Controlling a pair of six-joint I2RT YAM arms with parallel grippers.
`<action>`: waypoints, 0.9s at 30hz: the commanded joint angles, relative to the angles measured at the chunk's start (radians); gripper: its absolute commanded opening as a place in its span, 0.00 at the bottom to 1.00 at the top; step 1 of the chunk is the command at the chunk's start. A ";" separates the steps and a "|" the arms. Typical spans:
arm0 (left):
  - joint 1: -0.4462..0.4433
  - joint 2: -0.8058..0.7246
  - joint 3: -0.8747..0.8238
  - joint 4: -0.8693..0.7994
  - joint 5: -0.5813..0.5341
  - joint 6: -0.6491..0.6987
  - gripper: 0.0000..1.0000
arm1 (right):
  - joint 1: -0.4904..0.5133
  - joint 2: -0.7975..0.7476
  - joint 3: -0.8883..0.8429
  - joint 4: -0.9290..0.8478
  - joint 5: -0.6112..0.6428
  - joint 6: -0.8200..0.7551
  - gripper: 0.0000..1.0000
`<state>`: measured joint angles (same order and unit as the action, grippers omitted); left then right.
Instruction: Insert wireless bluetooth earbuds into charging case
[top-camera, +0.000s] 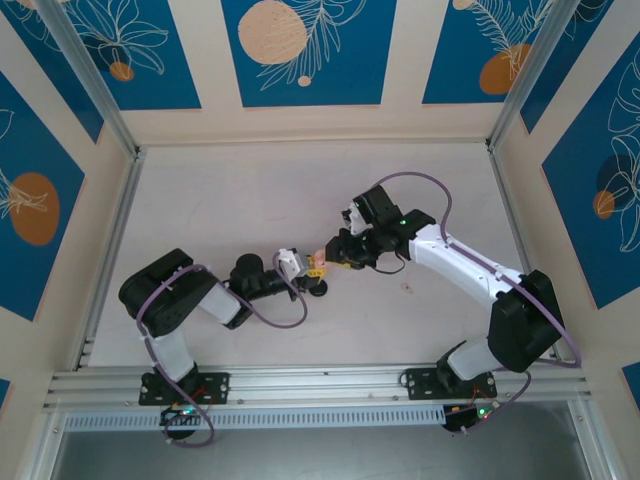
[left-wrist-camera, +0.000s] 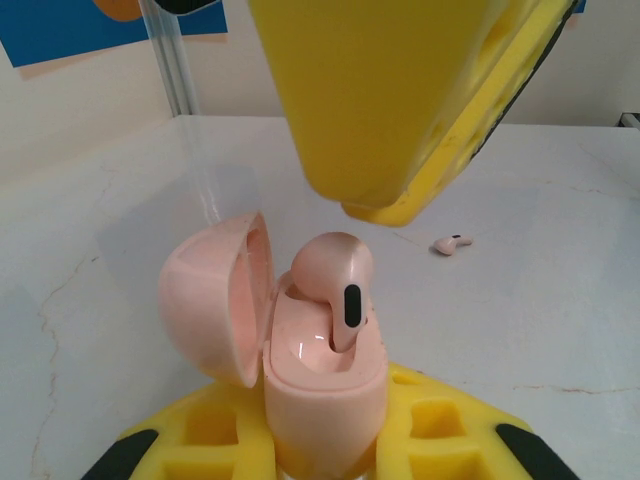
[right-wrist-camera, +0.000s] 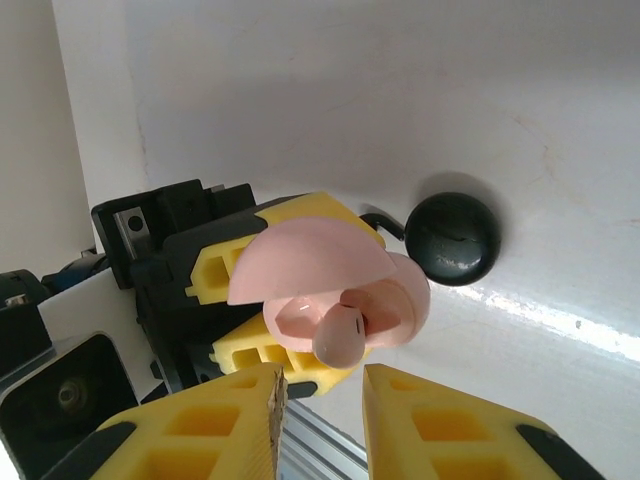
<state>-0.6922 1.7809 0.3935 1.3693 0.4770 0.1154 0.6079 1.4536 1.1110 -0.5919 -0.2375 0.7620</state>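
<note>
Nearest the left wrist camera, the left gripper (left-wrist-camera: 320, 445) is clamped on the base of the charging case (left-wrist-camera: 325, 400). The case here is pale pink, not black. It is held upright off the desk (left-wrist-camera: 560, 330), probably so that the open wells face up and the case cannot slide while something is pressed into it. Its lid (left-wrist-camera: 215, 300) is swung back to one side, which leaves the cavity open from above.

One pink earbud (left-wrist-camera: 335, 275) stands in the case, stem down in a well and rounded head well above the rim. By the look of it, it is placed but not yet pushed home.

Just above it hangs the right gripper (right-wrist-camera: 325, 420). Its yellow fingers are a narrow gap apart with nothing between them, and in the right wrist view they point straight at the earbud. That suits either a release or a downward nudge; which of the two cannot be told.

Farther back, the second earbud (left-wrist-camera: 452, 243) lies on its side on the bare desk, well apart from the case. It is the one left to fetch.

A dark round puck (right-wrist-camera: 452, 238) sits on the desk just beyond the held case, touched by neither arm.
</note>
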 joint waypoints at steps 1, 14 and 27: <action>-0.011 -0.024 -0.008 0.037 -0.002 0.021 0.06 | 0.010 0.014 0.029 0.008 -0.037 0.001 0.27; -0.017 -0.032 -0.016 0.037 -0.009 0.018 0.06 | 0.018 0.028 0.018 0.038 -0.037 0.009 0.26; -0.020 -0.039 -0.022 0.037 -0.017 0.019 0.06 | 0.024 0.039 0.016 0.061 -0.045 0.001 0.26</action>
<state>-0.7021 1.7603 0.3809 1.3693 0.4622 0.1154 0.6228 1.4849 1.1114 -0.5388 -0.2451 0.7628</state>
